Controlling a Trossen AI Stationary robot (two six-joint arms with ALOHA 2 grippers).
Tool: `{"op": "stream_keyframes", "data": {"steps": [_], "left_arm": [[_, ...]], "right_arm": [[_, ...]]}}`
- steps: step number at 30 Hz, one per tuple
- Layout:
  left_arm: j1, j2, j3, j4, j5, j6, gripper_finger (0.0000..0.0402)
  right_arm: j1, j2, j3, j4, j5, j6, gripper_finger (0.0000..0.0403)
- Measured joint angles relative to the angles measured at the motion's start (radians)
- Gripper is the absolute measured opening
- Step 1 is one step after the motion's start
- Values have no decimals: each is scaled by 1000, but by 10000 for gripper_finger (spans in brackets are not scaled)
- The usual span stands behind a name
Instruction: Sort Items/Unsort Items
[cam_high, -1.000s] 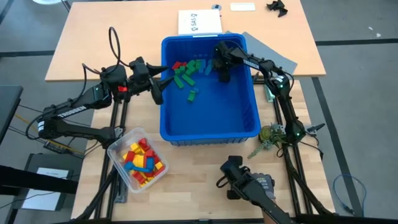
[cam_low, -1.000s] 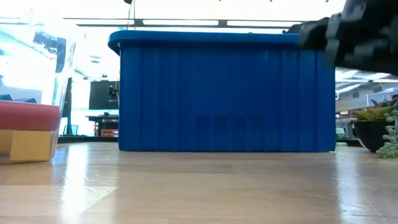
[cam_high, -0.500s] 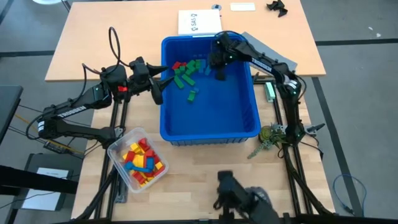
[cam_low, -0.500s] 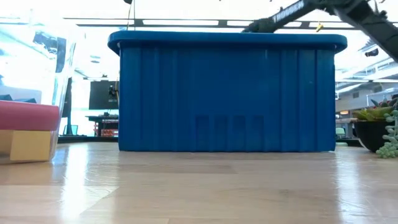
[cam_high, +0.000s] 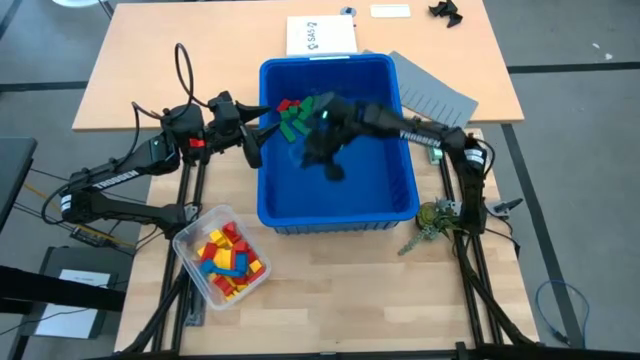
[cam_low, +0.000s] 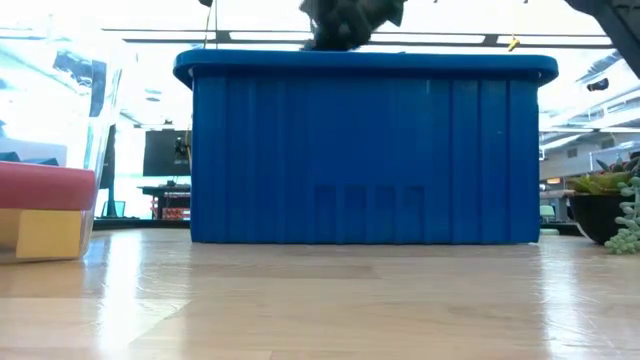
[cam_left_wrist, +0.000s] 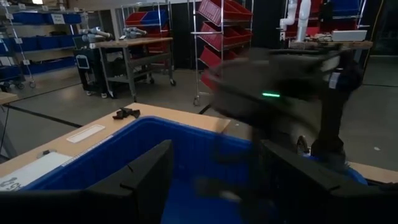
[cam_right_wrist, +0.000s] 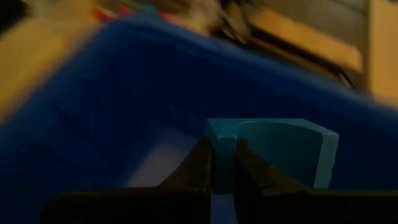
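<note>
Blue-green block sits clamped in my right claw over the blue bin at frame centre. Green blocks (some red too) lie in its upper-left corner. My left claw, fingers apart, waits at the bin's left rim.

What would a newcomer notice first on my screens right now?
The large blue bin mid-table, with the right gripper over it, shut on a blue block. Green and red blocks cluster in the bin's far left corner, beside the open left gripper at the rim.
</note>
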Motion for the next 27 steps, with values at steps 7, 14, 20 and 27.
{"op": "stream_keyframes", "data": {"steps": [7,14,20,27], "left_arm": [[0,0,0,0,0,0,248],[0,0,0,-1,0,0,248],[0,0,0,0,0,0,248],[0,0,0,0,0,0,248]], "right_arm": [[215,0,-22,213,1,40,31],[342,85,-22,523,30,110,31],[384,187,-22,782,110,206,36],[405,272,-21,948,128,286,60]]}}
